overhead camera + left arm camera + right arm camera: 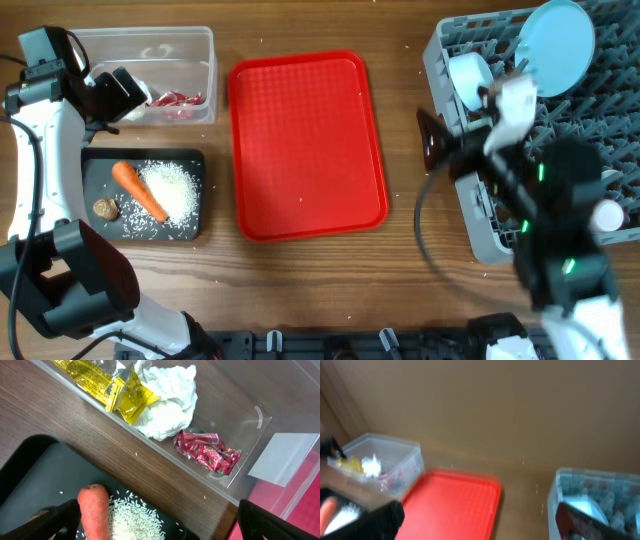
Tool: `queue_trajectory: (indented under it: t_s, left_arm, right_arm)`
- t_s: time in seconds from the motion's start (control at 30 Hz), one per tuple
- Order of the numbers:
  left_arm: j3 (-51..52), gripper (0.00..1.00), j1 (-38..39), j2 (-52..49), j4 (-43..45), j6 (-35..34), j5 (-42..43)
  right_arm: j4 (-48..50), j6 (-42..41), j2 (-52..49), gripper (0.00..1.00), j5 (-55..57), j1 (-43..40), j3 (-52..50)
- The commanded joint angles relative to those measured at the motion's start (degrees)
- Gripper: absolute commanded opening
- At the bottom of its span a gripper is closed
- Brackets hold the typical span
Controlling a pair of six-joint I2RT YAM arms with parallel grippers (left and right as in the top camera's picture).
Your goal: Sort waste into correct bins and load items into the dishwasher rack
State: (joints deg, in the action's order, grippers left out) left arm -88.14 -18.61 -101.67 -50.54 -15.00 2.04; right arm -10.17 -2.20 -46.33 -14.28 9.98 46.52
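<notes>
Carrot [138,190] and rice [175,188] in black tray [100,168]; wrappers [207,451] in clear tub [150,33]

Red tray [305,145] on wooden table [400,280]

Brown wood-grain table [300,290]; matte surface, even light, faint soft shadows.

tub [212,70] clear | yellow wrapper [107,382] | red wrapper [207,452], white print | tissue [167,400] white | carrot [138,190] orange | rice [172,188] white | lump [105,208] brown | black tray [95,170] | red tray [305,150], fine grid | rack [450,45] grey lattice | plate [555,35] pale blue | table [330,290] brown wood grain | my left fingers [55,520] black
</notes>
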Motion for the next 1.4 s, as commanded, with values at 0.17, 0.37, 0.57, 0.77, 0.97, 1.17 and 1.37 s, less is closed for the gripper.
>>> queue_trajectory:
  t_s: [0.17,0.37,0.57,0.77,0.97,1.17,1.37]
  left_arm:
    - [-0.9,1.0,-0.2,1.0,0.2,-0.7,0.7]
    - [-0.9,1.0,-0.2,1.0,0.2,-0.7,0.7]
    - [-0.9,1.0,-0.2,1.0,0.2,-0.7,0.7]
    - [-0.9,1.0,-0.2,1.0,0.2,-0.7,0.7]
    - [-0.9,1.0,-0.2,1.0,0.2,-0.7,0.7]
    - [-0.9,1.0,-0.2,1.0,0.2,-0.7,0.7]
    - [-0.9,1.0,2.4,7.2,0.1,-0.7,0.7]
  right_arm:
    - [9.6,0.5,30.9,1.0,2.7,-1.2,-33.8]
    - [13.5,-2.5,41.7,1.0,2.6,-1.2,-45.7]
    - [11.1,-2.4,46.2,1.0,2.7,-1.2,-46.2]
    - [11.2,-2.4,46.1,0.99,2.6,-1.2,-46.2]
    - [11.2,-2.4,46.1,1.0,2.6,-1.2,-46.2]
    - [11.1,-2.4,46.1,1.0,2.6,-1.2,-46.2]
    - [11.2,-2.4,46.1,1.0,2.6,-1.2,-46.2]
